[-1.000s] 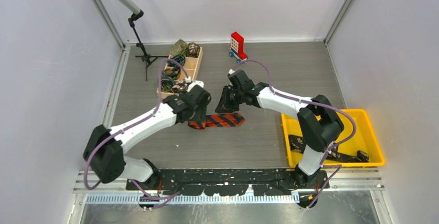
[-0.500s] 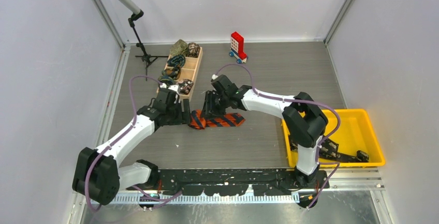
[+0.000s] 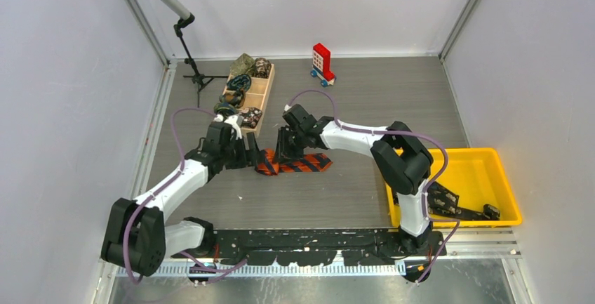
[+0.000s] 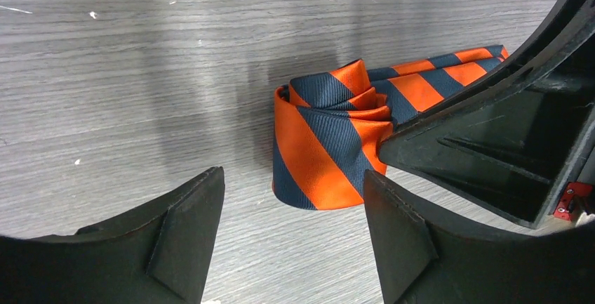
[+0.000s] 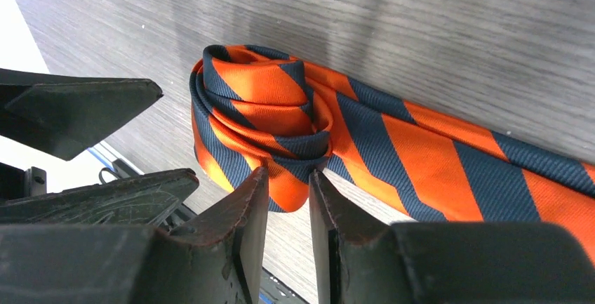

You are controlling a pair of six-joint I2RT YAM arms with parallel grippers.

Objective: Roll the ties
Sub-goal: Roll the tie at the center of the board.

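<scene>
finding 1, change. against the top view of a second ago, the left gripper (image 4: 291, 190) has been drawn back off the left end of the striped tie (image 4: 319, 153) and is now set just left of it. its jaws are spread and nothing is held between them. the roll lies ahead of them, untouched. over the same second the right gripper (image 5: 288, 175) has been carried leftward along the tie, from about its middle to the rolled end. its jaws are seen nearly together, with the lower edge of the roll at the tips. whether cloth is pinched cannot be told.

finding 2, bearing on the task. the roll appears to have been handed from left to right. only a few turns are wound, and the greater length is laid flat on the table (image 3: 393, 100) toward the right. the tie is judged to be at an early stage, and the loose coil may spring open if it is not held.

finding 3, count.
- arms: two.
- ties on the table: one, orange and dark blue, near the centre.
- wooden tray (image 3: 260, 86): one, with about six rolled ties (image 3: 241, 81) in or against it; they are too small for a firm count.
- yellow bin (image 3: 484, 177): one, holding dark ties (image 3: 449, 202) whose number cannot be made out.
- toy block (image 3: 322, 60): one.
- stand (image 3: 193, 65): one.
</scene>
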